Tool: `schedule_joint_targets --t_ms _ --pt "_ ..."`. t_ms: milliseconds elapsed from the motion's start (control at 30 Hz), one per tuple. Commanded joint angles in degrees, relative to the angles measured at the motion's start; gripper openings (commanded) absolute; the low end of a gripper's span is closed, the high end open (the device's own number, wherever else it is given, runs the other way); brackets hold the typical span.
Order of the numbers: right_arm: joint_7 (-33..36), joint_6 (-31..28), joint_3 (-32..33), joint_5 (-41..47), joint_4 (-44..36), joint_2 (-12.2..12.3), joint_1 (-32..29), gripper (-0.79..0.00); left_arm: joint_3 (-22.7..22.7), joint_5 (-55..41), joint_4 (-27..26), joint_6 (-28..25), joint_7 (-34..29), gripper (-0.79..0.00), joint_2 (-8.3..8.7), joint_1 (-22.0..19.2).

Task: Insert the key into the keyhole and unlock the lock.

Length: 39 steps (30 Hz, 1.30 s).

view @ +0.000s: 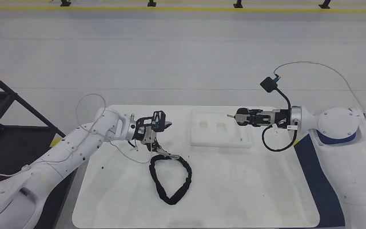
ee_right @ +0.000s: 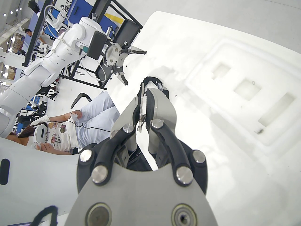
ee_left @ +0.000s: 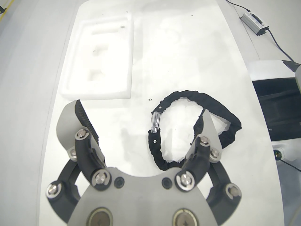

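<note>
A black fabric-covered chain lock [view: 171, 182] lies looped on the white table [view: 257, 189], its silver lock cylinder [ee_left: 156, 124] joining the two ends. My left gripper [ee_left: 142, 121] hovers open high above the table, with that cylinder well below its spread fingers [ee_left: 82, 118]. In the top view the left gripper [view: 155, 137] is at the loop's far end. My right gripper [ee_right: 143, 97] is shut on a flat metal key [ee_right: 141, 111], blade sticking out past the tips. It hangs over the white foam tray [view: 220, 129], key [view: 229, 116] pointing toward the left arm.
The foam tray [ee_right: 247, 88] has several rectangular recesses and lies at the table's far middle. A black cable [view: 269, 140] loops off the right wrist. A power brick [ee_left: 255, 23] lies on the floor beyond the table. Bare table spreads in front of the chain.
</note>
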Motion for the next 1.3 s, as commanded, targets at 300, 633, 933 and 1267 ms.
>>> schedule_joint_targets --t_ms 300,633,933,1267 --pt "0.00 0.00 0.00 0.00 0.00 0.00 0.00 -0.785 4.09 3.45 3.80 0.00 1.85 0.000 -1.94 -0.95" --pt "0.00 0.00 0.00 0.00 0.00 0.00 0.00 -0.785 4.06 3.35 3.82 0.26 1.80 0.000 -1.94 -0.74" --pt "0.00 0.00 0.00 0.00 0.00 0.00 0.00 -0.785 4.80 6.88 9.95 0.81 7.11 0.000 -5.33 2.13" --pt "0.00 0.00 0.00 0.00 0.00 0.00 0.00 -0.785 9.18 22.84 21.96 0.85 20.57 0.000 -12.95 0.48"
